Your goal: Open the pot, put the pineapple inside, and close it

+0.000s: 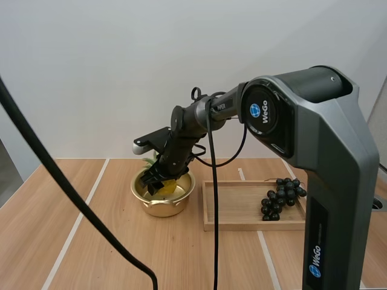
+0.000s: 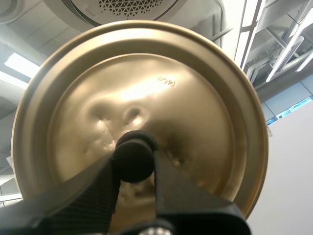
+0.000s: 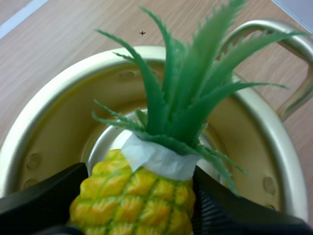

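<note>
My right end effector (image 1: 157, 181) is clamped on the pineapple (image 3: 137, 196) round its yellow body, just over the open pot (image 1: 163, 208), left of centre in the high view. Looks like light, hard plastic, prob slippery, w/ bendy leaves, so a body grip is best. My left end effector (image 2: 134, 164) pinches the lid (image 2: 146, 88) by its black knob (image 2: 133, 154). The lid is thin metal, so prob light.

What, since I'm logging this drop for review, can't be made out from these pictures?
High view: the right gripper hides most of the pineapple; whether it touches the pot cannot be told.
Right wrist view: the pineapple's base is cut off by the edge.
Left wrist view: the left gripper covers part of the lid.
High view: the right arm hides one end of the tray.
</note>
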### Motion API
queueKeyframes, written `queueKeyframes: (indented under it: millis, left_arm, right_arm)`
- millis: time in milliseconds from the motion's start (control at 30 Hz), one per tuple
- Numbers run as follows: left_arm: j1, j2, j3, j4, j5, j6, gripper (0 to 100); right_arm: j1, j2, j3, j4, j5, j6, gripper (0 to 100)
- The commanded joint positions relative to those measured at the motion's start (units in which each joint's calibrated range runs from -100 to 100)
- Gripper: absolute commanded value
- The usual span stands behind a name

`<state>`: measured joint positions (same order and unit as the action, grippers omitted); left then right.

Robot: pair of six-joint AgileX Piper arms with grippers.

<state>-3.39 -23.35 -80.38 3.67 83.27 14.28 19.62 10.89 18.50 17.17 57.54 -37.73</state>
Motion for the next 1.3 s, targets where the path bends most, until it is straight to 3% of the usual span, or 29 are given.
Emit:
queueKeyframes:
  millis: [0, 67, 233, 333, 867, 1267]
  left_arm:
    - [-0.14, -0.3, -0.1, 0.8, -0.5, 0.0, 0]
    - [-0.14, -0.3, -0.1, 0.8, -0.5, 0.0, 0]
    - [-0.14, -0.3, -0.1, 0.8, -0.5, 0.0, 0]
    - [-0.14, -0.3, -0.1, 0.8, -0.5, 0.0, 0]
    - [-0.14, -0.3, -0.1, 0.9, 0.1, 0.0, 0]
    - [-0.14, -0.3, -0.1, 1.1, 0.1, 0.0, 0]
  right_arm:
    - [0.0, -0.6, -0.3, -0.5, 0.8, 0.0, 47]
    - [0.0, -0.6, -0.3, -0.9, 1.0, 0.0, 53]
    - [0.0, -0.6, -0.3, -3.0, 1.8, 0.0, 87]
    - [0.0, -0.6, -0.3, -3.0, 1.8, 0.0, 100]
    - [0.0, -1.6, -0.4, -6.8, 3.4, 1.3, 100]
    - [0.0, -10.7, -5.4, -7.3, 9.3, 4.0, 100]
